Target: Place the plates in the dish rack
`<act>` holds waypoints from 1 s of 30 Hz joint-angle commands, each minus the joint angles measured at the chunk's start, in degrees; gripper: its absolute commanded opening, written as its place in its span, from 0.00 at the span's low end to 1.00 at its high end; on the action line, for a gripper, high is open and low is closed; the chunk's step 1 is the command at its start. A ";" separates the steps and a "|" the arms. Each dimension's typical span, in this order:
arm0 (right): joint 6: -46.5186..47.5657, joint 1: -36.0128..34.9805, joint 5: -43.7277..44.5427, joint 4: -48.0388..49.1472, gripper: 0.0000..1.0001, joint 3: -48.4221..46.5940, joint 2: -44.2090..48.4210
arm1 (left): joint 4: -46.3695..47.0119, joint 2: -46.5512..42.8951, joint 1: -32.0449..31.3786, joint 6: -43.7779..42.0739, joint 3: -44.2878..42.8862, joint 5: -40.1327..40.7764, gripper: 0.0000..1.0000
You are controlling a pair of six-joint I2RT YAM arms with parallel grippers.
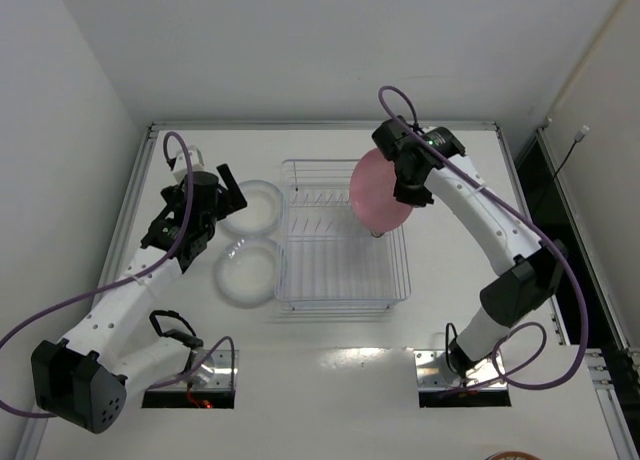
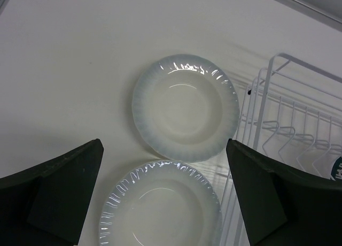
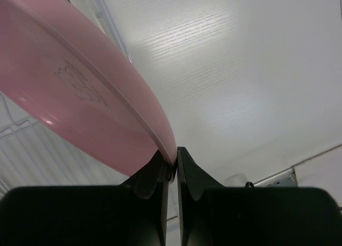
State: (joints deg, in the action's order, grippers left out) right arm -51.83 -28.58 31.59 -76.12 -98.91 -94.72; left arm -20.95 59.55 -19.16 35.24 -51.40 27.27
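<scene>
Two translucent whitish plates lie flat on the table left of the dish rack [image 1: 345, 272]: a far one [image 1: 252, 208] and a near one [image 1: 247, 274]. My left gripper [image 1: 228, 198] hovers over them, open and empty. In the left wrist view its fingers straddle the far plate [image 2: 185, 115] and the near plate [image 2: 160, 208], with the rack [image 2: 278, 112] to the right. My right gripper [image 1: 408, 185] is shut on the rim of the pink plate [image 1: 377, 192] and holds it on edge over the rack's far right part. The right wrist view shows the grip [image 3: 175, 156] on the pink plate [image 3: 80, 96]. The patterned plate stands in the rack, mostly hidden behind the pink plate.
White walls enclose the table on the left, back and right. The rack's upright prongs [image 1: 320, 202] run along its far half. Rack wires [image 3: 21, 144] show under the pink plate. Purple cables loop from both arms.
</scene>
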 commanded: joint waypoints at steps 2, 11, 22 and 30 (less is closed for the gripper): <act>-4.24 -2.97 4.18 -4.74 0.00 0.65 -0.29 | 1.09 -1.81 -0.62 0.70 0.51 0.24 1.00; -2.92 -3.06 7.43 -4.74 0.00 -2.95 -0.29 | 1.09 -1.81 -0.62 0.70 0.51 0.77 1.00; -0.03 4.66 6.03 -4.13 0.00 -4.88 4.63 | 0.56 -1.81 -0.62 0.70 -0.02 0.77 1.00; 1.04 3.36 3.92 -4.65 0.00 -5.94 1.47 | 0.56 -1.81 -1.15 0.70 -0.02 0.77 1.00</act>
State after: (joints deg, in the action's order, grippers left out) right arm -51.00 -23.99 35.27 -78.15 -103.22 -92.73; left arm -20.99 59.11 -19.64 35.24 -51.13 27.40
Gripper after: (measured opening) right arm 0.054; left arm 1.000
